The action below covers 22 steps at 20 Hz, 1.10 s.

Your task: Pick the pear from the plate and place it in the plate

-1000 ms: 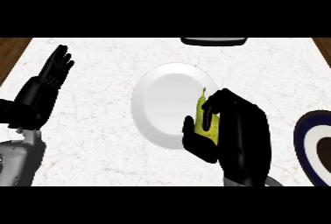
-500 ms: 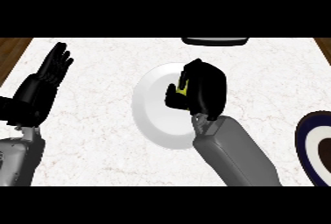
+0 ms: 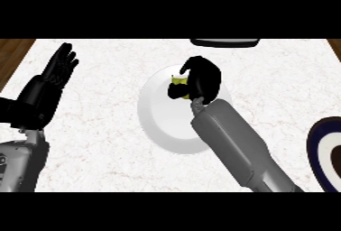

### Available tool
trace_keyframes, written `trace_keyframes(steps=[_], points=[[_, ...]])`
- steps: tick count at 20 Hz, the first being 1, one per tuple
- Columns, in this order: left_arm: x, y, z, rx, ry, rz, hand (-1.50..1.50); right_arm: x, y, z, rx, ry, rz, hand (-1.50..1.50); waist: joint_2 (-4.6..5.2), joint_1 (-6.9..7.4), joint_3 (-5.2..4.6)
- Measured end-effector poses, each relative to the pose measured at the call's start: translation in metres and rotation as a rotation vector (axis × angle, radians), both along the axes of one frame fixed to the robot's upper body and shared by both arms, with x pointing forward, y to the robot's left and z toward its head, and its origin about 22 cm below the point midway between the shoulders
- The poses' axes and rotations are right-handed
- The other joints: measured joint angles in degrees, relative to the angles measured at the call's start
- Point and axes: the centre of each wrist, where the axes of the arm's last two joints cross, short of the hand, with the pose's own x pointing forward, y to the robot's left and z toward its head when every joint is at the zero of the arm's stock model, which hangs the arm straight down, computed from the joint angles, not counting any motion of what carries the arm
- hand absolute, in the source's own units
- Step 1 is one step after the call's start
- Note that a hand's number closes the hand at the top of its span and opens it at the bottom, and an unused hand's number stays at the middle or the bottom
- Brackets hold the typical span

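Your right hand [image 3: 200, 81] is over the upper part of the white plate [image 3: 160, 122], with its fingers and thumb curled round the pear [image 3: 177, 81]. Only a small yellow-green patch of the pear shows between thumb and fingers; the rest is hidden by the black hand. You cannot tell from this view whether the pear is touching the plate's surface or held just above it. The right forearm [image 3: 236, 144] runs from the lower right up across the plate's right side and covers part of its rim.

Your left hand [image 3: 47, 90] shows at the left of the view, fingers straight and apart, pointing up toward the far edge of the counter [image 3: 100, 158]. It holds nothing and is well apart from the white plate. Its grey forearm [image 3: 20, 164] comes in at the lower left corner.

At the right edge you see part of a second plate [image 3: 326, 153], dark blue at the rim with a white ring and a dark centre. It is cut off by the view's edge and lies well apart from the white plate, on the other side of the right forearm.

At the top edge, just beyond the white plate, a light object [image 3: 225, 43] with a dark rim shows only in part; you cannot tell what it is
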Motion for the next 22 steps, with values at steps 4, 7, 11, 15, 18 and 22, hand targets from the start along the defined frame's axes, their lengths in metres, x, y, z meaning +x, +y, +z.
trace_keyframes(steps=[4,7,11,15,18,22], points=[[0.003,-0.005,0.002,0.002,-0.002,-0.006,0.00,0.009,-0.001,-0.015,0.089,0.002,0.001,-1.50,0.16,0.48,0.02],[0.003,-0.003,0.001,0.004,-0.010,-0.011,0.00,0.016,-0.003,-0.018,0.160,-0.049,0.006,-1.50,0.32,0.92,0.04],[0.002,-0.007,0.004,0.004,-0.004,-0.013,0.00,0.019,-0.001,-0.016,0.241,-0.169,-0.011,-1.50,0.25,1.06,0.05],[-0.002,-0.001,-0.001,0.004,0.004,-0.006,0.00,0.020,-0.002,-0.008,0.353,-0.265,-0.027,-1.50,0.08,0.46,0.05],[-0.004,0.005,0.001,0.004,0.002,0.007,0.00,0.019,-0.004,0.000,0.430,-0.314,-0.043,-1.50,-0.18,-0.34,0.02],[-0.007,0.009,-0.003,0.004,0.008,0.028,0.00,0.009,-0.020,-0.007,0.512,-0.358,-0.078,-1.50,-0.49,-1.64,0.01]])
